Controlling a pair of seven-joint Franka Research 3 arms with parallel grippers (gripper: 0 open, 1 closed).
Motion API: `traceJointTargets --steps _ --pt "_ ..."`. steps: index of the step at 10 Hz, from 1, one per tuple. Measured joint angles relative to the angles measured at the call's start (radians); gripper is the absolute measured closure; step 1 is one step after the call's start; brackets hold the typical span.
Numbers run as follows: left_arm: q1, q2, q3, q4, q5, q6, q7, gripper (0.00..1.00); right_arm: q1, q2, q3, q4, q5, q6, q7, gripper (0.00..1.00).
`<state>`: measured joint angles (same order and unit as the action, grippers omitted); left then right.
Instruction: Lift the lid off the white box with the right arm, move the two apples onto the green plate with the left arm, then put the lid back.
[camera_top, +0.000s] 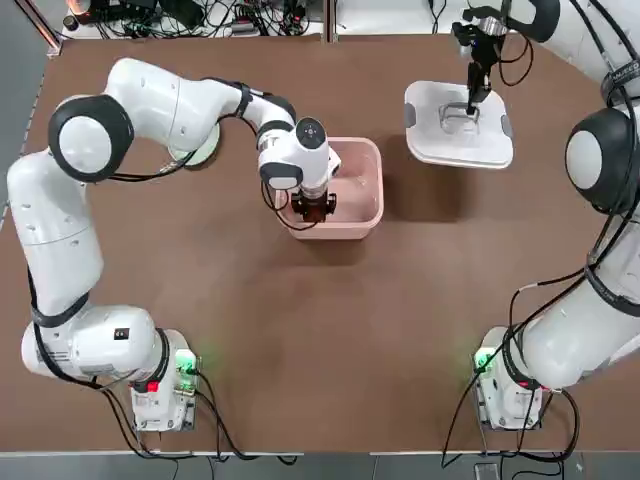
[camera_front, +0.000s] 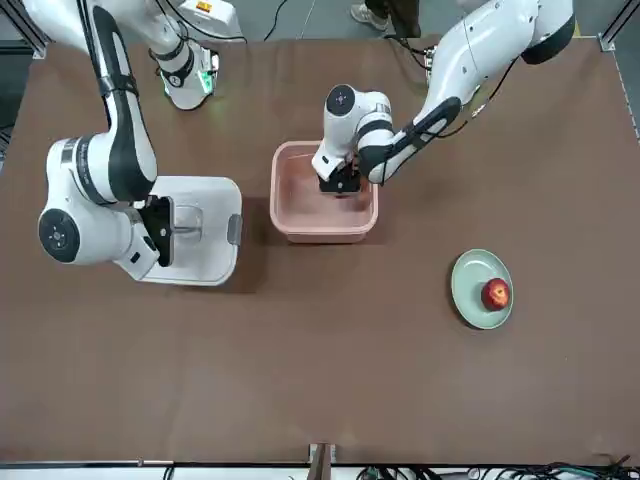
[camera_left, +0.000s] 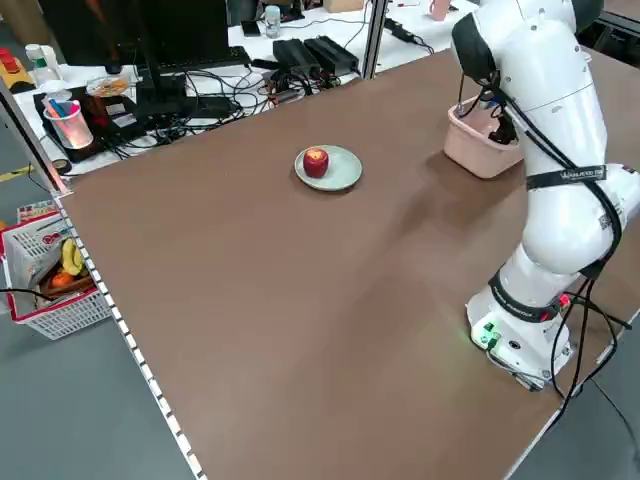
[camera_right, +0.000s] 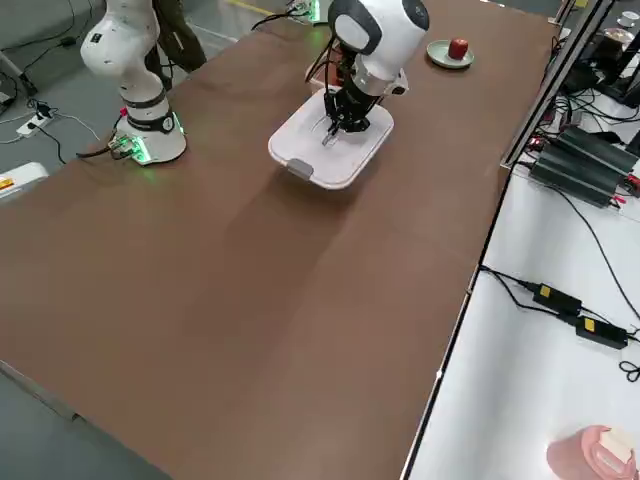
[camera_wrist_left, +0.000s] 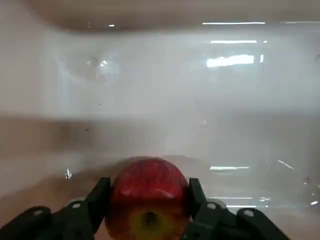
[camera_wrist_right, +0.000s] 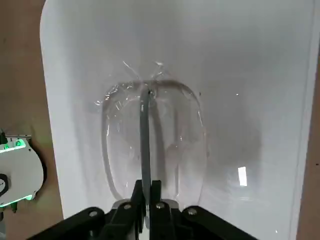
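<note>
I've got the left jaws clenched on apple two (camera_wrist_left: 147, 212) in the box (camera_front: 300, 237); left gripper (camera_wrist_left: 148, 192). Apple one (camera_front: 495, 293) on plate (camera_front: 468, 290), 10 o'clock overhead. Right gripper (camera_wrist_right: 146, 192) grasps lid (camera_wrist_right: 240, 75), 2 o'clock. Next: lift clear, place beside apple one.

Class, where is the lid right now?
The lid is in the right pincer, held by its handle, to the right of the pink box overhead.
</note>
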<state>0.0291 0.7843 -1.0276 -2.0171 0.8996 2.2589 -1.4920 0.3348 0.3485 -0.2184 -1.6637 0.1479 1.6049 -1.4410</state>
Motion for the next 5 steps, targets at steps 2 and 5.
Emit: traceJointTargets --steps 2,5 --pt "0.063 -0.005 -0.085 0.03 -0.023 -0.112 -0.001 0.32 0.01 0.0 0.003 0.001 0.0 0.0 0.0 0.93" --pt "0.203 -0.019 -0.272 0.139 -0.132 -0.308 0.048 0.32 0.034 0.0 0.004 0.001 -0.001 0.004 0.0 0.93"
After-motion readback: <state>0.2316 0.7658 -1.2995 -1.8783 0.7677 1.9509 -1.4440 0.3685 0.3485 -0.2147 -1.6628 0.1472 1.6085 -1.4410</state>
